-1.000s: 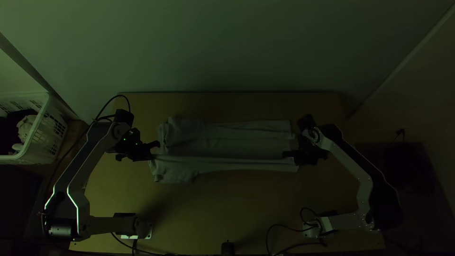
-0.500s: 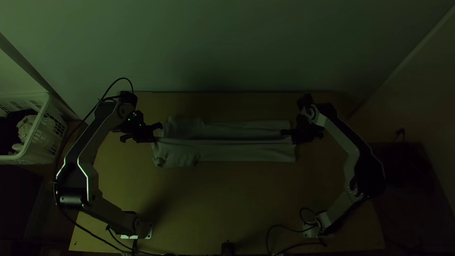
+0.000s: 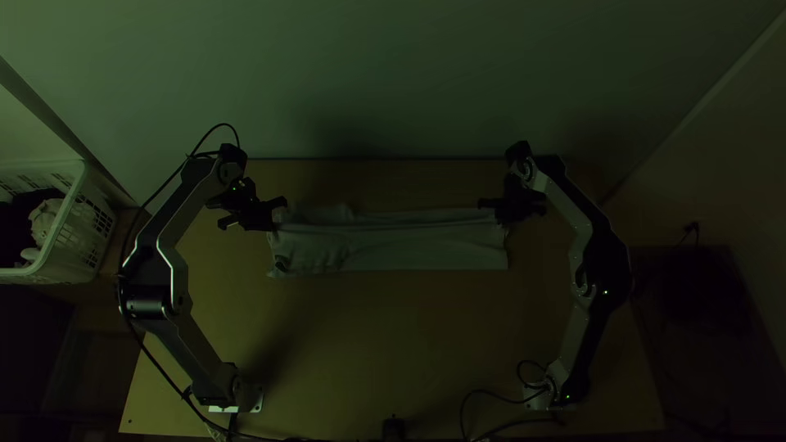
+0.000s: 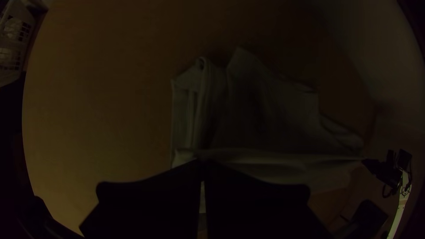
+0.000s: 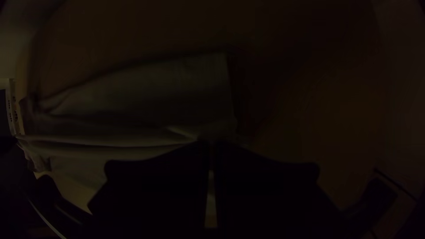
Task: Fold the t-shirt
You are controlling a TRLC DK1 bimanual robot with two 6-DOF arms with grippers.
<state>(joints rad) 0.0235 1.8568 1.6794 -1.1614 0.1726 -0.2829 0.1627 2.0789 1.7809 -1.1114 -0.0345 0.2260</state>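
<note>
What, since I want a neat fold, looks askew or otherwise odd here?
The t-shirt looks slightly askew: its end near the left tool is rumpled, with an uneven bulge along the far side, while the end near the right tool has a straighter edge.

You have one robot workstation in a plain room; whether home or lab, you cannot tell. Your evidence: light wooden table (image 3: pixel 368 352), one, bearing the left arm's base (image 3: pixel 255 399) and right arm's base (image 3: pixel 536 399); loose black cable (image 3: pixel 532 421); pale wall (image 3: pixel 393 74) behind; white slatted plastic basket (image 3: pixel 82 237) holding crumpled cloth (image 3: pixel 45 219), beside the table.
</note>
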